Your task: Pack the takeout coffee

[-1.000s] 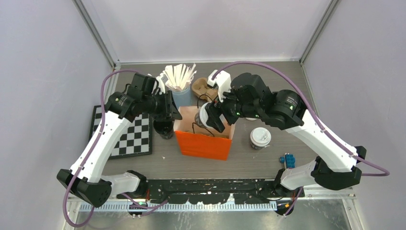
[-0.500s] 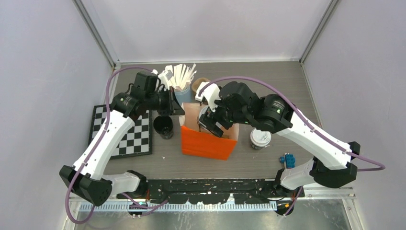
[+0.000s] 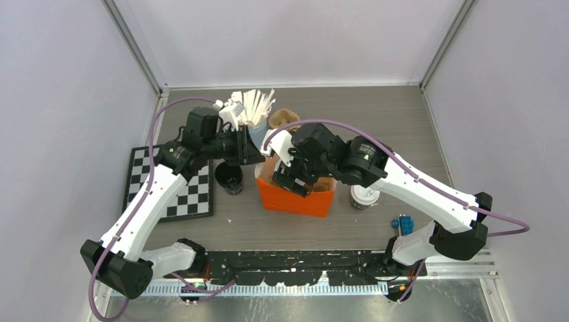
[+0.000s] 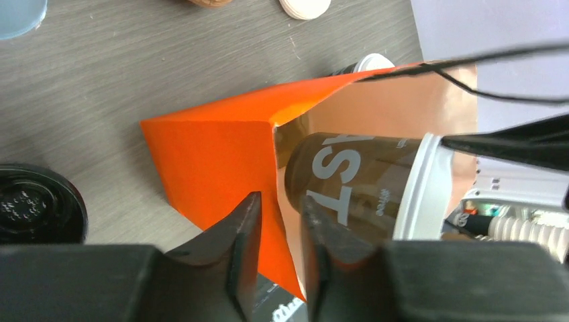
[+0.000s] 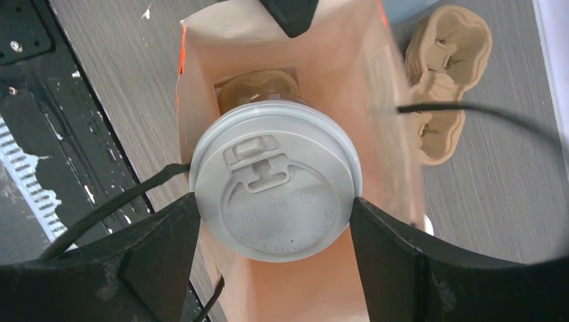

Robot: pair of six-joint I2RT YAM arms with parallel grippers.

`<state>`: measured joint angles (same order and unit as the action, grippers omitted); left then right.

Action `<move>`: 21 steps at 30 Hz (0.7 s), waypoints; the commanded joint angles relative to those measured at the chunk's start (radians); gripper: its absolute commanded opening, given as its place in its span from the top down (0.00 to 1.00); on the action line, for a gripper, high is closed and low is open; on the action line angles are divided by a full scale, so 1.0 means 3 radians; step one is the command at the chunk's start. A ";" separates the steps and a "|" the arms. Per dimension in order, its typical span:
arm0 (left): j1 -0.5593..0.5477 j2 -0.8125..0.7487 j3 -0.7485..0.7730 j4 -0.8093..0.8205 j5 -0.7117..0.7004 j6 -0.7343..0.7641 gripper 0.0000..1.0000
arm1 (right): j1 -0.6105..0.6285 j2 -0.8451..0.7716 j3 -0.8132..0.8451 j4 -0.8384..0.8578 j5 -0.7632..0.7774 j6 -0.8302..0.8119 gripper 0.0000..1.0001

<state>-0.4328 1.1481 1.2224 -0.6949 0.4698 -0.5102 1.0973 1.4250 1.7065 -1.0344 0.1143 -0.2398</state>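
Observation:
An orange paper bag stands open in the middle of the table. My right gripper reaches down into it, shut on the white lid of one takeout coffee, a dark cup with white lettering hanging inside the bag. My left gripper straddles the bag's left wall at its top edge, with a narrow gap between the fingers and the paper running through it. The second takeout coffee stands on the table right of the bag, and its lid peeks out behind the bag.
A black open cup stands left of the bag beside a checkerboard. Behind the bag are a light-blue cup of white sticks and brown pulp carriers. A small blue object lies at the front right.
My right gripper has carried the coffee left and down into the bag. My left gripper has moved right, onto the bag's left wall. The bag has shifted slightly to the right.

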 commanded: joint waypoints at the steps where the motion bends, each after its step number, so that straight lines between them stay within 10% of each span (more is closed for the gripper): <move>1: -0.0012 -0.0125 0.0209 -0.0324 -0.0119 0.0080 0.61 | 0.0141 -0.0083 -0.0115 0.0139 0.0016 -0.0160 0.31; 9: -0.0014 -0.0299 0.0325 -0.1209 0.0070 -0.0121 0.41 | 0.0404 -0.0159 -0.0374 0.0222 0.0215 -0.0183 0.31; 21: -0.0015 -0.0604 -0.0118 -0.0767 0.0119 -0.0208 0.42 | 0.0712 -0.0217 -0.0627 0.0423 0.0418 -0.0185 0.31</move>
<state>-0.4328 0.9840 1.2182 -0.9867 0.4767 -0.5537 1.2907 1.3830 1.5471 -0.9398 0.1947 -0.2840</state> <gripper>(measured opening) 0.582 0.815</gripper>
